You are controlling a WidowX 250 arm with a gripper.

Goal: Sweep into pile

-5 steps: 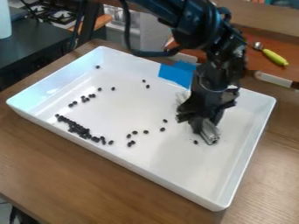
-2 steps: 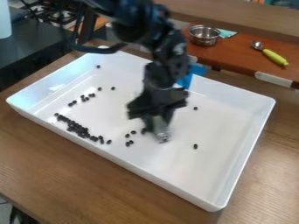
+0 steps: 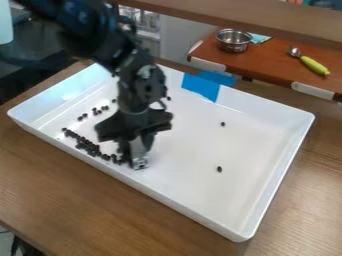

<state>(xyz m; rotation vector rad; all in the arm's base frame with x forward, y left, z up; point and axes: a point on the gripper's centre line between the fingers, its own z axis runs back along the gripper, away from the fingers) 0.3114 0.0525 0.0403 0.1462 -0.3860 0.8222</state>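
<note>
- White tray (image 3: 190, 155): I have carried the sweep leftward across it, bringing middle pellets towards the pile.
- Gripper (image 3: 135, 137): at the near-left side, jaws closed around the grey tool, as far as I can judge.
- Grey tool (image 3: 139, 156): beside the pile; visible end points down at the near wall, long axis crossing the sweep.
- Dark pile (image 3: 88, 146): a slanting band along that wall.
- Stray pellet (image 3: 219, 169): right side, needing another pass.

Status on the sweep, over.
Gripper low in white tray, beside the main line of dark beans. Two strays toward the tray's right side, away from the pile. Nothing seen blocking the gripper, over.
</note>
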